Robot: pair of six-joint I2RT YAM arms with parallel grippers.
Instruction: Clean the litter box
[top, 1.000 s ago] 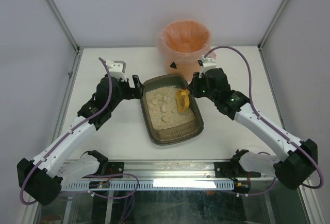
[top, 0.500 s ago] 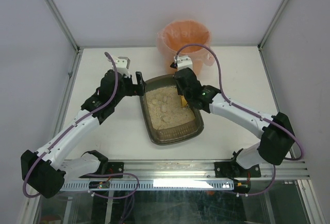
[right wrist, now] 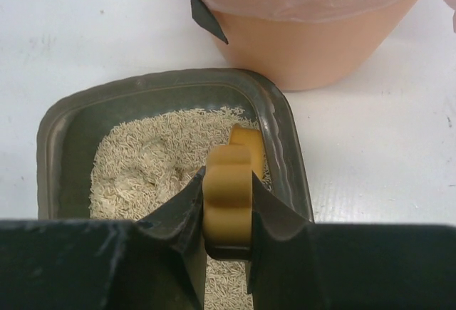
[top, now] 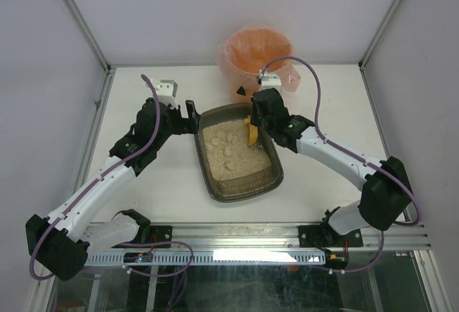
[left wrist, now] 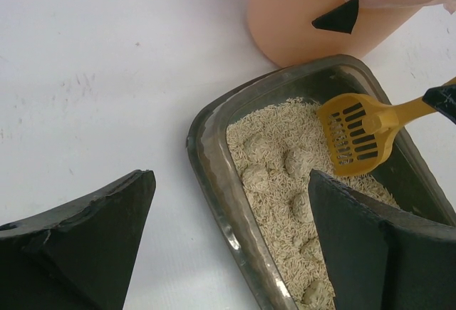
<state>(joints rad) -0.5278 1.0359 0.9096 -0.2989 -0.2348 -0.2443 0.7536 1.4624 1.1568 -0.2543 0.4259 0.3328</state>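
The litter box (top: 215,183) is a dark tray of beige litter with several clumps (left wrist: 256,178), sitting mid-table. A yellow slotted scoop (top: 252,133) hangs over the litter at the far right corner, its head (left wrist: 354,135) just above the grains. My right gripper (top: 256,120) is shut on the scoop's handle (right wrist: 228,189). My left gripper (top: 192,116) is open at the box's far left corner. Its fingers straddle the left rim (left wrist: 214,174), one outside over the table and one over the litter, holding nothing.
A round orange-pink bucket (top: 258,54) lined with a bag stands just behind the litter box, close to its far edge (right wrist: 178,82). White table (left wrist: 107,75) lies on both sides of the box. Metal frame posts rise at the far corners.
My right arm swung left over the box, then eased back toward its far right corner, turning the scoop more upright. My left gripper stayed about where it was, still open.
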